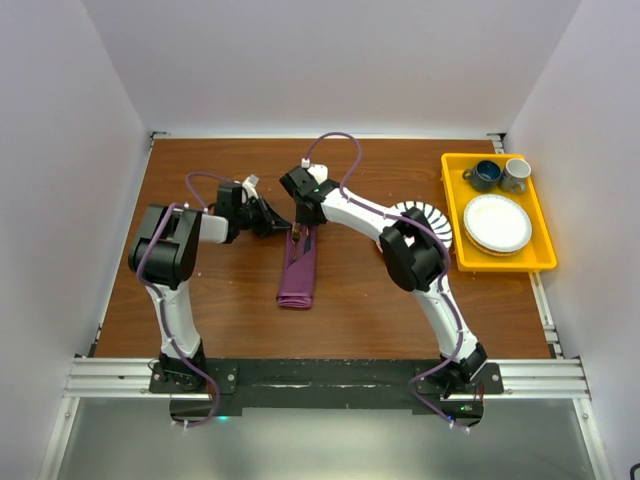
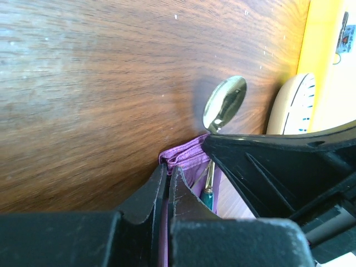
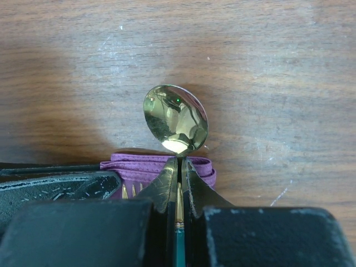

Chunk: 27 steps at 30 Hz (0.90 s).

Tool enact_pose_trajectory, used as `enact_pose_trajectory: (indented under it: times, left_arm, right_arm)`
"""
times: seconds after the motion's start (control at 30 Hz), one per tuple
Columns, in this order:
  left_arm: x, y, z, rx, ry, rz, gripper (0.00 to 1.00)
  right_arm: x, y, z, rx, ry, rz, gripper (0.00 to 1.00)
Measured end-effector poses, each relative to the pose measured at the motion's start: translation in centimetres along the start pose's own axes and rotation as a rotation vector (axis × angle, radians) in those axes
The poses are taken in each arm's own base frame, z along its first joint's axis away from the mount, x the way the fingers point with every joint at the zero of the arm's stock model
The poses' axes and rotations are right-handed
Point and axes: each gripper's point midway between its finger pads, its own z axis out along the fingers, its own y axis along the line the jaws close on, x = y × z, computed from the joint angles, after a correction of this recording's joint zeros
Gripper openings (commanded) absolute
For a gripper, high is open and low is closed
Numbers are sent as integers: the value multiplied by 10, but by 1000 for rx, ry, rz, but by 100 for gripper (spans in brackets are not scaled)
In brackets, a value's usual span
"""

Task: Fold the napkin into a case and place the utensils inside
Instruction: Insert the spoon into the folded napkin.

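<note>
**Both pincers at the far end of the narrow plum-purple cloth case (image 1: 298,270).** The case lies lengthwise on the brown wooden table (image 1: 220,310) between your two arms.

- **Right:** Your right gripper (image 3: 179,164) is clenched on the neck of the shiny gold spoon (image 3: 176,119). The bowl juts past the fingertips over bare wood, and the dark green handle runs back between the fingers.
- **Left:** Your left gripper (image 2: 168,169) is closed down to a slit. Its tips meet the folded purple edge and seem to pinch a layer of it, though the wrist view is too tight to be sure.
- **Nearby:** Gold fork tines (image 3: 129,191) show against the purple cloth, just beside the right fingers. The black-striped white plate (image 1: 425,213) sits just beside the yellow plastic tray (image 1: 452,215).
</note>
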Motion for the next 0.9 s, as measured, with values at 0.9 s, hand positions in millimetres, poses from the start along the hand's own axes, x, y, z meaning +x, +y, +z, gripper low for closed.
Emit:
enact_pose_trajectory:
  times: [0.9]
  left_arm:
    - [-14, 7, -3, -26, -59, -19, 0]
  right_arm:
    - [1, 15, -30, -28, -4, -11, 0]
